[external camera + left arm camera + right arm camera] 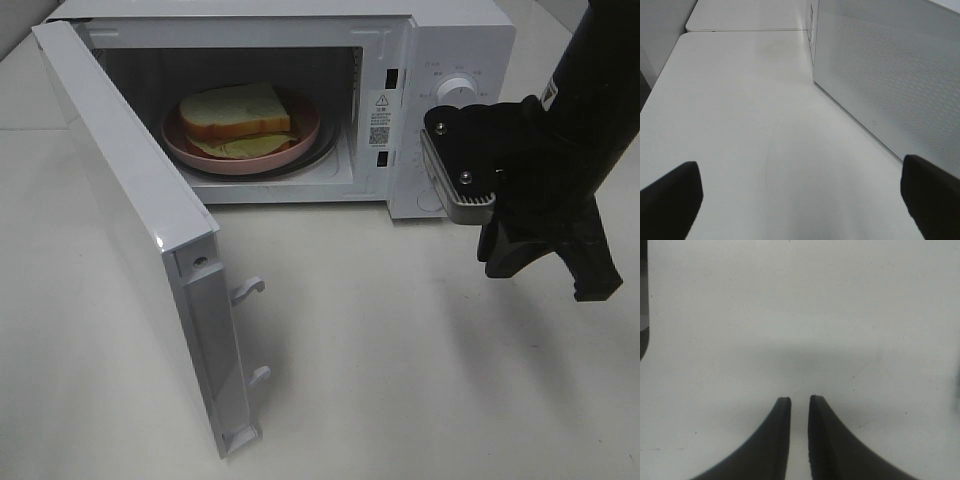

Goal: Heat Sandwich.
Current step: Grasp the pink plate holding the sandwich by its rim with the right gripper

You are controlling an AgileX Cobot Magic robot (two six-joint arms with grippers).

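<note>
The sandwich, white bread with tan crust and pale green filling, lies on a round pink plate inside the open microwave. Its door swings out toward the front left. My right gripper hangs to the right of the microwave, in front of its control panel, fingers pointing down at the table. In the right wrist view this gripper shows a narrow gap and holds nothing. My left gripper is wide open and empty above bare table beside the dotted outer face of the microwave's open door.
The white table spreads in front of the microwave. A round white dial sits on the control panel just behind my right arm. Two latch hooks stick out of the door's edge.
</note>
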